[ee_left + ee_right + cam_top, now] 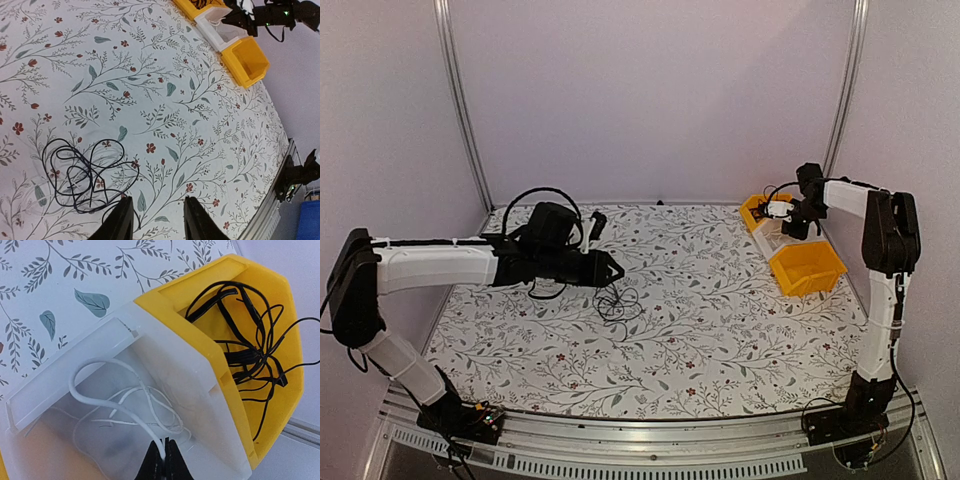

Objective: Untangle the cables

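Right wrist view has the right gripper [161, 462] pinched shut on a white cable [95, 400] hanging into the translucent bin [60, 375], with black cables [245, 340] heaped in the yellow bin [280, 305] at 2 o'clock. Sorting looks partly done: a tangle of thin black wires [82, 172] lies on the floral table [225, 125], at 10 o'clock of the left gripper [158, 199], whose fingers stand half apart and empty.

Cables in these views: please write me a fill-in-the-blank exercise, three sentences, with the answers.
1. The right gripper is shut on a ___ cable.
2. The bin holding black cables is ___.
3. Near the tangle on the table, the left gripper is ___.
Answers: white; yellow; open.
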`<state>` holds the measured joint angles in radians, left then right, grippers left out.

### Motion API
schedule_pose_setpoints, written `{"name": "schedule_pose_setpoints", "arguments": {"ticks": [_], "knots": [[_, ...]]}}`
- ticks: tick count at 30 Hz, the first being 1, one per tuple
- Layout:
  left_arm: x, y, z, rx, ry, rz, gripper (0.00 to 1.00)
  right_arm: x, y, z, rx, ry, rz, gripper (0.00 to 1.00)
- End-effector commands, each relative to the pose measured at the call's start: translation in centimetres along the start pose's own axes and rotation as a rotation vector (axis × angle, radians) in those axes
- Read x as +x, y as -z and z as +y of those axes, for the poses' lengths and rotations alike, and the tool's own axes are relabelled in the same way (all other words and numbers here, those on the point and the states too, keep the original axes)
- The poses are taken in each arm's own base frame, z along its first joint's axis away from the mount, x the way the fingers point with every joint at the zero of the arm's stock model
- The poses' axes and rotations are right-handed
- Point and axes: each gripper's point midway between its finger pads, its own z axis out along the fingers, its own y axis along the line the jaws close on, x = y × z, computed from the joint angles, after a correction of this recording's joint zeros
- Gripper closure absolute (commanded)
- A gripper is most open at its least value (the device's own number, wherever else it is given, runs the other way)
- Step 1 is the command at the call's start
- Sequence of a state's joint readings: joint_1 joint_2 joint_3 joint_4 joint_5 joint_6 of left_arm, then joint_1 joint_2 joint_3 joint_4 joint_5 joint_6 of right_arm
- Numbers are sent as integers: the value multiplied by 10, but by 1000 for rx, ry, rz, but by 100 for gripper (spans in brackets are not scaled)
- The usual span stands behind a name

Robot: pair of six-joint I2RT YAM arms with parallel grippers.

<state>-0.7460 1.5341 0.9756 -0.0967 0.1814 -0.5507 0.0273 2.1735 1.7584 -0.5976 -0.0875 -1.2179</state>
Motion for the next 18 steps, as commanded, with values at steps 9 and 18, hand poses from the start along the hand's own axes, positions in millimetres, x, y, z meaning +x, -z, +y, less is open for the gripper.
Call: {"name": "schedule_pose_setpoints", "arguments": {"ticks": [9,18], "knots": [[-6,-25,-4,-9,-40,46,62,11,32,15,-78,-43,93,73],[-8,-20,8,-50,3,65,62,-11,110,18,-81,-67,10,55]]}}
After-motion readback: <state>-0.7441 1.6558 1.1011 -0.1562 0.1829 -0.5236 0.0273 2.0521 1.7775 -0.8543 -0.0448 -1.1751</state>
